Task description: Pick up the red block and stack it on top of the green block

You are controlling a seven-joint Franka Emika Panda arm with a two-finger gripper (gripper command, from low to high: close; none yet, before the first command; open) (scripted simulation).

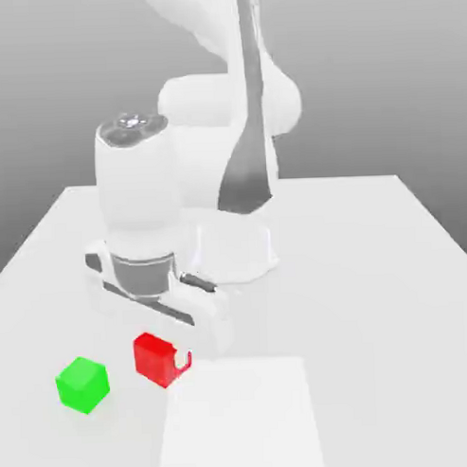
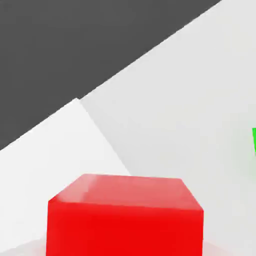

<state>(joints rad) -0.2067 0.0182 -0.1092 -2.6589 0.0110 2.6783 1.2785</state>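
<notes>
Two blocks are seen: red block point(image 1: 153, 358) is clasped betw. the gripper point(image 1: 166, 361) fingers, w/ green block point(image 1: 82, 384) set apart toward exterior view's left.

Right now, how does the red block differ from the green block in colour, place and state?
The red block is bright red, the green block bright green. The red block sits at the gripper, whose finger reaches its side; the green block stands apart, free, toward the exterior view's left. The red block lies close to the pale square mat; the green block lies farther from it. Both are plain matte cubes of like size, only the green one resting on the table.
</notes>
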